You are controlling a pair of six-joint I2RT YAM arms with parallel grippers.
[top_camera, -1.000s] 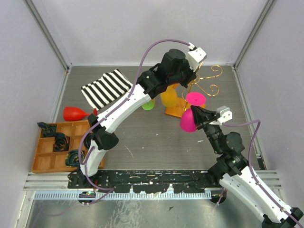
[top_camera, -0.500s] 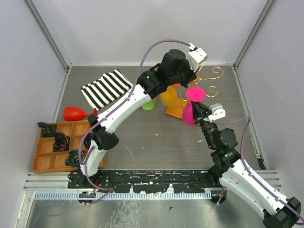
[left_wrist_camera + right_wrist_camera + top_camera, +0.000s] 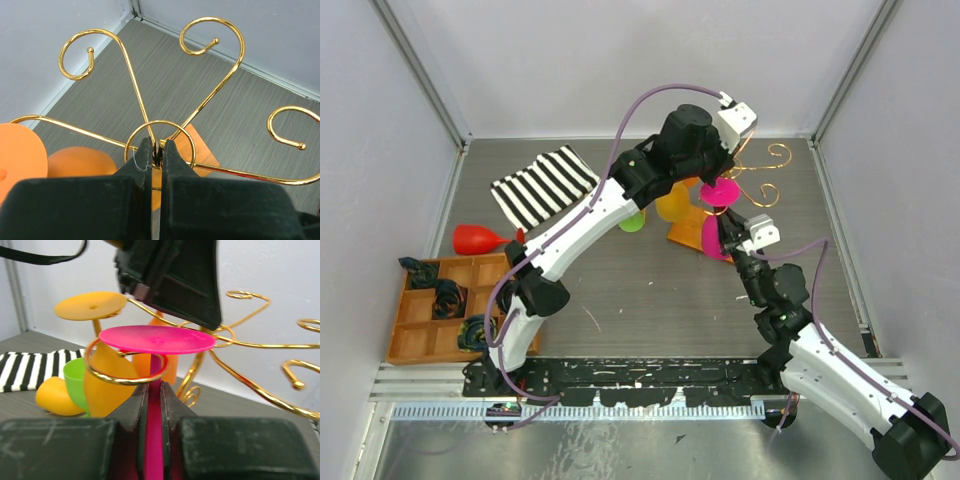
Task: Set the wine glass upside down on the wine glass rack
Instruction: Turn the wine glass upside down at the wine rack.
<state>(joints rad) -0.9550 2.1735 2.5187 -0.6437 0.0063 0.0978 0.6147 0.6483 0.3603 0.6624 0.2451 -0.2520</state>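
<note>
The pink wine glass (image 3: pixel 157 339) hangs upside down, its stem clamped in your right pincer (image 3: pixel 155 392), which is narrowed onto it. The flat foot spreads directly above the fingertips and the bowl sits below them. A curled arm (image 3: pixel 125 382) of the wine glass rack (image 3: pixel 200 150) loops round the stem just above the pincer. The foot rides a little over that wire and, as far as the wrist view shows, is not yet resting on it.

Your left pincer (image 3: pixel 156 150) is closed on the rack's centre ring, with the gold arms fanning out ahead of it, so it appears to be steadying the stand.

The step in hand looks like seating the glass:
- Hold the stem upright and centred in the curl.
- Lower straight down until the foot bears on the wire on both sides.
- Open only when the wire carries the weight. A foot caught on one side would likely tip out.
- Hold the left grip while you release, since the wire stand looks light.
- Draw the right pincer back towards yourself, not sideways. An orange glass (image 3: pixel 102 377) hangs just to its left, with a green cup (image 3: pixel 74 382) on the worktop (image 3: pixel 650 290) beyond.
</note>
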